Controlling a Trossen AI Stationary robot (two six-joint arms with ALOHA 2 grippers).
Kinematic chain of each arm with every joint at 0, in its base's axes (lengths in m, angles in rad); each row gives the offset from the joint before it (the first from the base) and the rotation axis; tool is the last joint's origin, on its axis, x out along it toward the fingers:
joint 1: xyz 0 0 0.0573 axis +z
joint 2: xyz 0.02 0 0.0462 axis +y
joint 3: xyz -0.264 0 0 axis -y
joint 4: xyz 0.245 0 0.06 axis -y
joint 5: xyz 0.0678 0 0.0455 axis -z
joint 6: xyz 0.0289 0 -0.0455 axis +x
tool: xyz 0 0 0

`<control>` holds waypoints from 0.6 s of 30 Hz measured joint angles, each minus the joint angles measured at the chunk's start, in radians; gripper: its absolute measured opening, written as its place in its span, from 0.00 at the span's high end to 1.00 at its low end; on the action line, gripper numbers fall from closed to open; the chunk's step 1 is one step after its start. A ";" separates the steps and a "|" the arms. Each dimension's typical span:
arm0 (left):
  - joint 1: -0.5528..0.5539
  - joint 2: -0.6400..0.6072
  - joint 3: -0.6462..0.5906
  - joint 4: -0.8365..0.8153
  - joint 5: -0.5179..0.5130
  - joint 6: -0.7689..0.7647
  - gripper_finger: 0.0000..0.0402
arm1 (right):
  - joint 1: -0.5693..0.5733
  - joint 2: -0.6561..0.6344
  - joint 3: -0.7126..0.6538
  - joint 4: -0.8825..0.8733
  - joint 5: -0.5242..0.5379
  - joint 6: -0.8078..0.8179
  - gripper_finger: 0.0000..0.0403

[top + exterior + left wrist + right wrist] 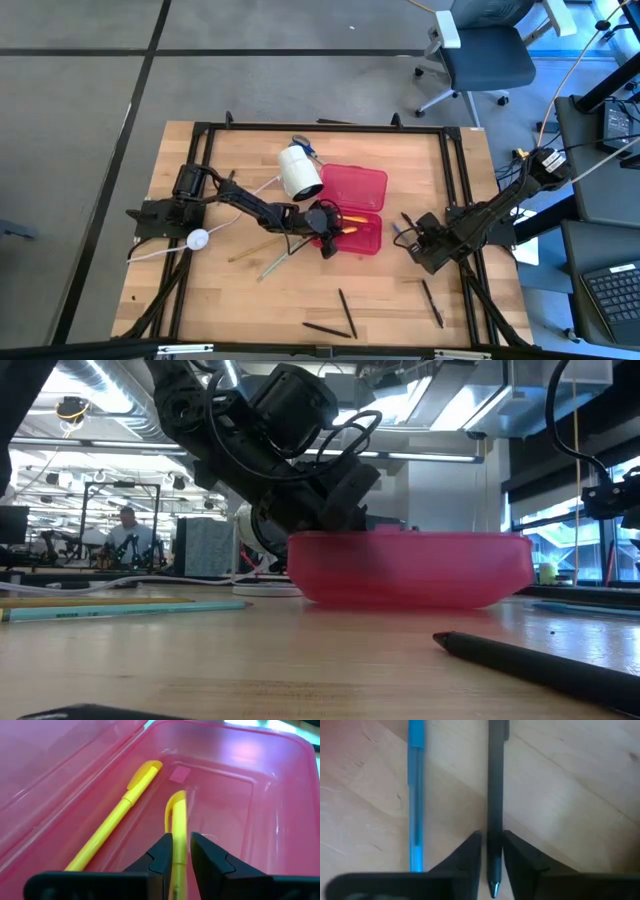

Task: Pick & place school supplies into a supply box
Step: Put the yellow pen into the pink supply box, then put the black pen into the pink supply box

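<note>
Two yellow pens lie inside the open red supply box (352, 203) at the middle of the wooden surface (230, 300). The left hand (181, 854) reaches into the box's tray, its fingers (161, 854) pinching one yellow pen (177, 820); the second yellow pen (116, 817) lies just beside it, nearer the hinged lid. To the box's right, the right hand (492, 865) is down on the wood with its fingers close around a black pen (495, 780); one blue pen (416, 785) lies parallel beside that. Three more dark pens (345, 313) are scattered near the front edge, and two pale pencils (272, 262) lie left of the box. A white cylinder (299, 172) stands touching the lid's left end. The front left corner of the surface is bare wood.
</note>
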 joint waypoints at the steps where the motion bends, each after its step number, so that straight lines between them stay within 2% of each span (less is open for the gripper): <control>1: 0.000 0.000 0.000 0.000 0.000 0.007 0.84 | 0.000 -0.001 0.000 -0.001 0.000 0.000 0.83; 6: 0.000 0.000 0.000 0.003 -0.019 0.029 0.82 | 0.000 -0.001 0.001 -0.007 0.001 -0.002 0.93; 14: 0.000 0.000 0.000 0.004 -0.019 0.066 0.76 | 0.000 0.000 0.001 -0.007 0.002 0.000 0.89; 18: 0.000 0.000 0.000 0.043 -0.021 0.073 0.73 | 0.000 0.000 0.001 -0.008 0.002 -0.001 0.91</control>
